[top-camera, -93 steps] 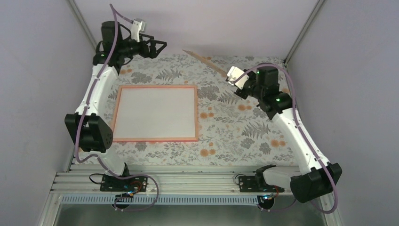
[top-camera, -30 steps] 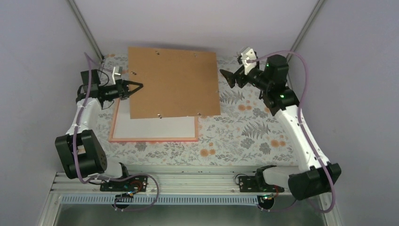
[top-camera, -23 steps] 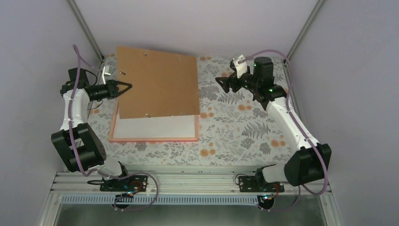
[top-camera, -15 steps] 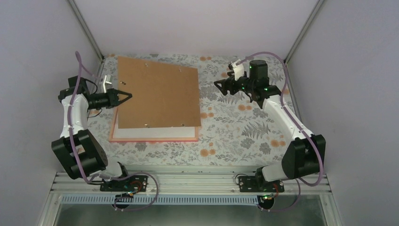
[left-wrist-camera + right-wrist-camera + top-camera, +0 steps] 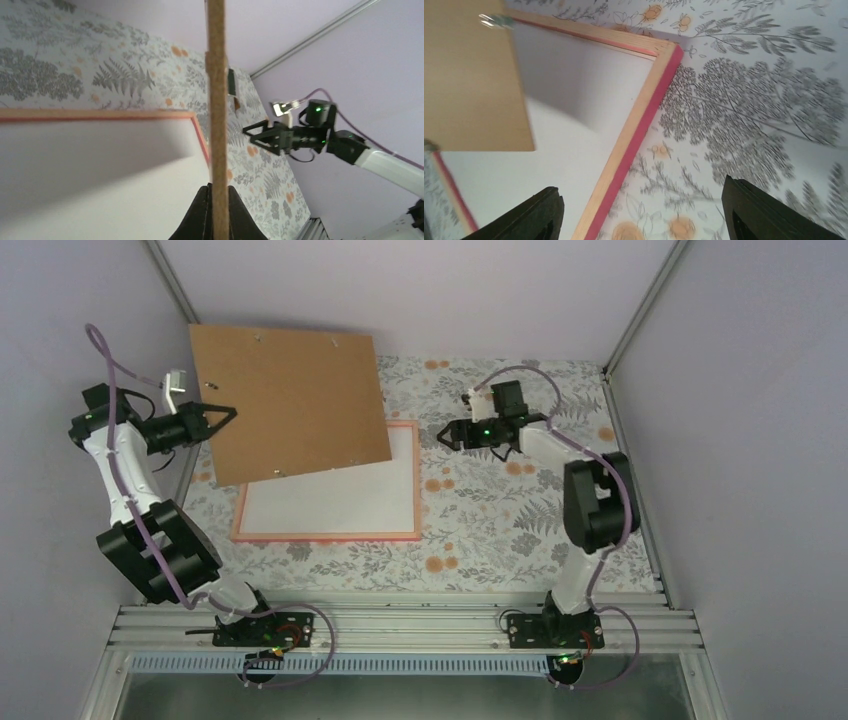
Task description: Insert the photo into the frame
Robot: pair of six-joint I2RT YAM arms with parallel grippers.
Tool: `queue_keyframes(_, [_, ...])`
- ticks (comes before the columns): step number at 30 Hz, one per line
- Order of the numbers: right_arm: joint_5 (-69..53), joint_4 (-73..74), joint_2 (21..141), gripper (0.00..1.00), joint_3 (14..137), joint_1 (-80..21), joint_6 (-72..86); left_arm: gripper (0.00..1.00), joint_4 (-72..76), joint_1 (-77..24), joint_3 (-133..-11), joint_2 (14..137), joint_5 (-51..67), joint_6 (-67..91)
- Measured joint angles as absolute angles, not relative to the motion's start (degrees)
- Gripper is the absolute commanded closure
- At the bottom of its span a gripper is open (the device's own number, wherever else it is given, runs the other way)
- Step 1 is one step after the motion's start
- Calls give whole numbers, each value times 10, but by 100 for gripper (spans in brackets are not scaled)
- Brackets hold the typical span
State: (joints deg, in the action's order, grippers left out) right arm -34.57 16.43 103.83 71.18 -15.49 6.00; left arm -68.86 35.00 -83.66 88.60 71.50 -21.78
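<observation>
Backing board has swung up and leftward since the last view, uncovering the frame. Left pincer is clenched on the board's edge, holding it tilted clear. The frame lies flat on the tabletop below that pincer, with a white sheet inside, probably the photo face-down. Right pincer, jaws apart and empty, hovers just beside the frame's far corner.

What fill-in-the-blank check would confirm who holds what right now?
1. The raised brown backing board is pinched at its edge by the ____ arm's shut jaws.
2. The right gripper has its jaws open and holds ____.
3. The right gripper hovers by the far ____ corner of the frame, which lies flat on the tablecloth.

Missing words: left; nothing; right
</observation>
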Motion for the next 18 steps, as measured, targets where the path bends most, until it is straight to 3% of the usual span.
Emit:
queue_keyframes(12, [-199, 186, 1202, 34, 895, -275, 138, 98, -678, 421, -845, 881, 747, -195])
queue_keyframes(15, [-156, 194, 1220, 44, 907, -289, 141, 98, -678, 427, -844, 874, 749, -190])
queue_keyframes(18, [-122, 204, 1233, 45, 910, -296, 145, 98, -678, 429, -844, 873, 754, -188])
